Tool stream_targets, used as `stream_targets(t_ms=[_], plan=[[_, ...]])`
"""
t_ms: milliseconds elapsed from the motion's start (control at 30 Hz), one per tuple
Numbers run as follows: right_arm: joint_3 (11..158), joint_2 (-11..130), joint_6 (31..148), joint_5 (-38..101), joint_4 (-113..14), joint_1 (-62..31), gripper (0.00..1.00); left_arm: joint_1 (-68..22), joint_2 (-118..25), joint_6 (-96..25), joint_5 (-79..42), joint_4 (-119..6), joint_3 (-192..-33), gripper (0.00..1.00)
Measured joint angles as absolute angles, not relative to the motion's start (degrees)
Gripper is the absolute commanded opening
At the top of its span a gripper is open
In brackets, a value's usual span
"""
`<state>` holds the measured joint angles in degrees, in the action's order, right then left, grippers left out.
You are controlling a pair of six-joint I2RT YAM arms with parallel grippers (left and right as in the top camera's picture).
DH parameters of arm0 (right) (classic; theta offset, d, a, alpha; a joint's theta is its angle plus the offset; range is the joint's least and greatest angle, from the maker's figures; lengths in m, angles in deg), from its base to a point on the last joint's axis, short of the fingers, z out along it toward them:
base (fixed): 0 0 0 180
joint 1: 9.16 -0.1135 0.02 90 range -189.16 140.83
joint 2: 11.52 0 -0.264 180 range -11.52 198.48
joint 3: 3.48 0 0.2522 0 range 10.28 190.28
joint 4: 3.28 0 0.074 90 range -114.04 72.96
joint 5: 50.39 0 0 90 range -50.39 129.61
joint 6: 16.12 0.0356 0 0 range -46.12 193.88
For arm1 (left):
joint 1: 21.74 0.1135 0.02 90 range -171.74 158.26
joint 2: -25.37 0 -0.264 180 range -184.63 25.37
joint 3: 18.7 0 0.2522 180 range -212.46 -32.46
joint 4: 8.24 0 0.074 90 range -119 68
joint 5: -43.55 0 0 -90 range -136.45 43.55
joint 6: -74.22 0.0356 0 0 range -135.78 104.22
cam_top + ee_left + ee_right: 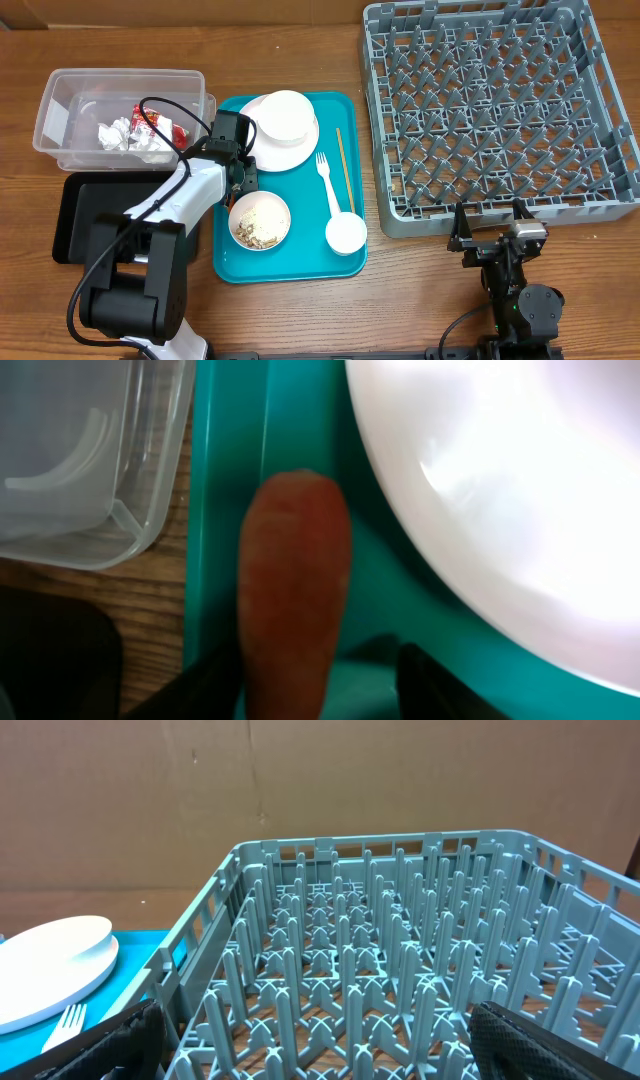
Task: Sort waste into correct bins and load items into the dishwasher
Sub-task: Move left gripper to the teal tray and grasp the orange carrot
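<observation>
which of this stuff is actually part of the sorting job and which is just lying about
Part of the job: carrot, napkin, wrapper, clear tub, black tray, plate, top bowl, scrap bowl, fork, chopsticks, cup, dish rack.

Just lying about: teal tray, table.

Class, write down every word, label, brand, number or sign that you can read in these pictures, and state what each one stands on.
No text can be read in any of the three views.
Red printed snack wrapper in the clear tub: it carries print, but this is too small and blurred to read.
Dish rack and teal tray: no lettering or marks show.
</observation>
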<state>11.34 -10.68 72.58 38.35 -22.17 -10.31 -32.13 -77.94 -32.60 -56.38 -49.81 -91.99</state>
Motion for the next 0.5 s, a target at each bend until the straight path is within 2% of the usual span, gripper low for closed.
stream_targets(t_ms=[100, 200, 400, 500], plan=[[11.3, -10.7, 72.6, 38.3, -22.2, -10.3, 1.0, -32.1, -77.9, -32.5, -56.5, -49.8, -92.0, 0.39], [11.3, -10.7, 72.6, 38.4, -22.2, -10.3, 1.0, -32.1, -77.9, -32.5, -56.6, -49.9, -92.0, 0.29], [11.3, -10.7, 72.6, 38.3, -22.2, -10.3, 1.0, -32.1, -77.9, -32.3, -56.6, -49.9, -92.0, 0.24], [11.3, -10.7, 72.6, 38.4, -22.2, -10.3, 1.0, -32.1, -77.9, -32.3, -56.6, -49.9, -92.0, 0.06]])
